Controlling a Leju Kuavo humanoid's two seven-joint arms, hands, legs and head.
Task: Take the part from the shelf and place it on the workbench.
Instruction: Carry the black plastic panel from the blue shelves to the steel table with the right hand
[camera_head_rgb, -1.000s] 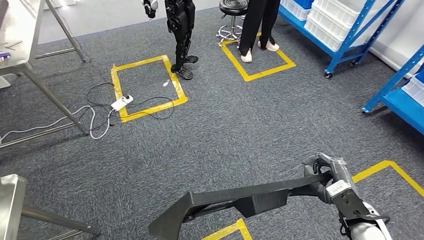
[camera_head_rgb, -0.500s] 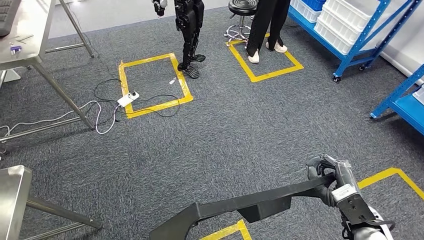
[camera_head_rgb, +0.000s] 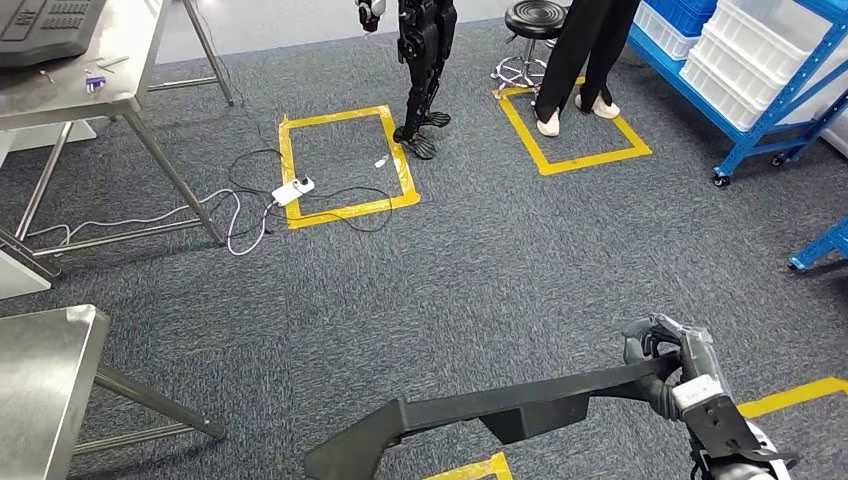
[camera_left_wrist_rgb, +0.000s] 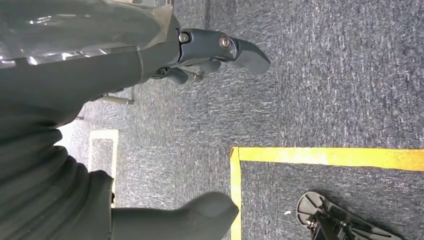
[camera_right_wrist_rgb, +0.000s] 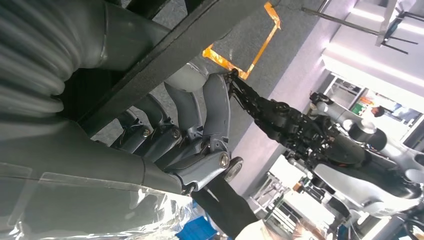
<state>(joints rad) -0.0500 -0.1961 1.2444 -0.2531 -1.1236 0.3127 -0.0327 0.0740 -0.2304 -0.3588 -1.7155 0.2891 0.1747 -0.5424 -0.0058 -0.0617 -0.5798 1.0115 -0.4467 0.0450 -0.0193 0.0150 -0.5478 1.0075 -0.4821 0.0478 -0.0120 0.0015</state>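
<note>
Right hand (camera_head_rgb: 668, 362) grasps black part (camera_head_rgb: 480, 418); left hand (camera_left_wrist_rgb: 210, 55) released; white bins (camera_head_rgb: 752, 50) on blue shelf (camera_head_rgb: 770, 110).

The carpet (camera_head_rgb: 480, 270) is looked down on from high up on the body, facing forward, so a wide stretch gets taken in. The left wrist view is shot right behind the left hand (camera_left_wrist_rgb: 200, 60), turned sideways, floor close by. The right one is jammed against the right hand (camera_right_wrist_rgb: 190, 140). Yellow floor tape (camera_left_wrist_rgb: 320, 156) is shared.

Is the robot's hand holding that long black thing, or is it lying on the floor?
Held. The right hand grips one end of the black part, above the carpet.
</note>
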